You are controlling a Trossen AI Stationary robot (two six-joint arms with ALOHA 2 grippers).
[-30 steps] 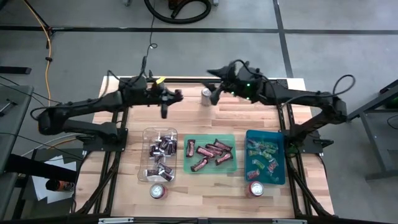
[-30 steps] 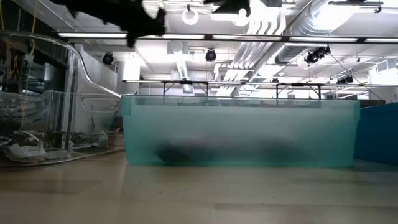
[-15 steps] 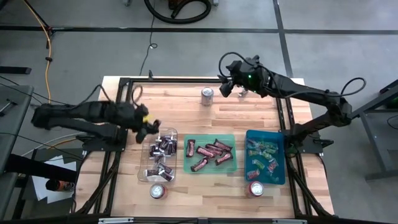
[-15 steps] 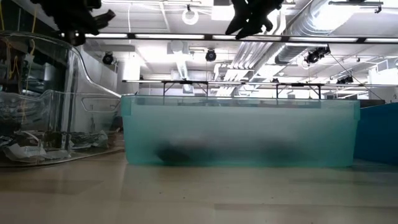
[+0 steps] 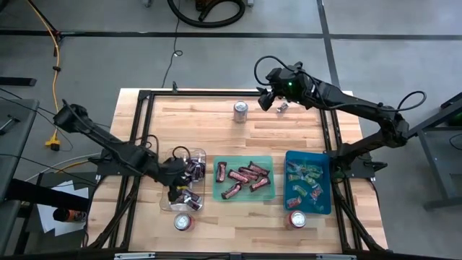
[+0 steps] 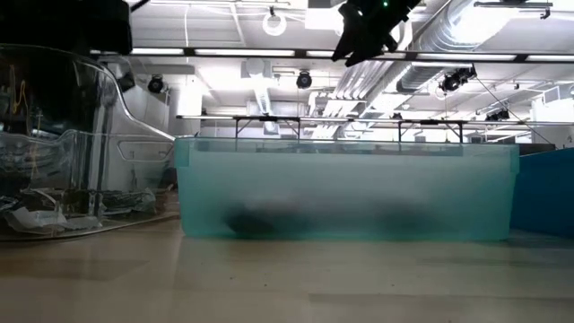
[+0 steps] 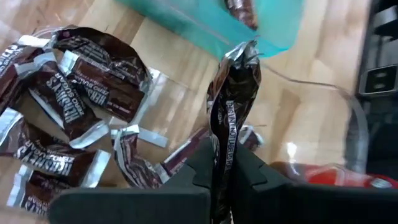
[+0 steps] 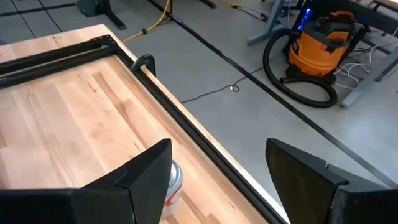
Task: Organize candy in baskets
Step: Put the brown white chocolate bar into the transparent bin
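My left gripper (image 5: 177, 191) hangs over the clear basket (image 5: 203, 155), shut on one dark-wrapped candy (image 7: 231, 106). Several dark and silver candies (image 7: 81, 99) lie on that basket's floor below it. Maroon-brown candies (image 5: 244, 178) lie in the green basket (image 5: 267, 160), light green and pink ones (image 5: 303, 182) in the teal-blue basket (image 5: 326, 180). My right gripper (image 5: 268, 101) stands open, high over the table's far side, just right of a silver can (image 5: 240, 110), with nothing between its fingers. My left gripper pinches the dark candy by one end (image 7: 222, 163) between its two fingers. The fingers slant down from the table's left side and lie along the candy. Its free crimped end (image 7: 242, 55) sticks out past the fingertips. It is lifted clear above the candies in the basket.
Two red cans (image 5: 183, 222) (image 5: 297, 219) stand near the front edge, before the clear and the teal-blue basket. A black metal frame (image 5: 144, 97) runs around the work area. Bare wood lies between the silver can and the baskets.
My left gripper has swung from the table's far middle toward the near left and come down over the clear basket, turning and tipping downward, still shut. My right gripper has shifted a little toward the right edge and tipped down, staying open.
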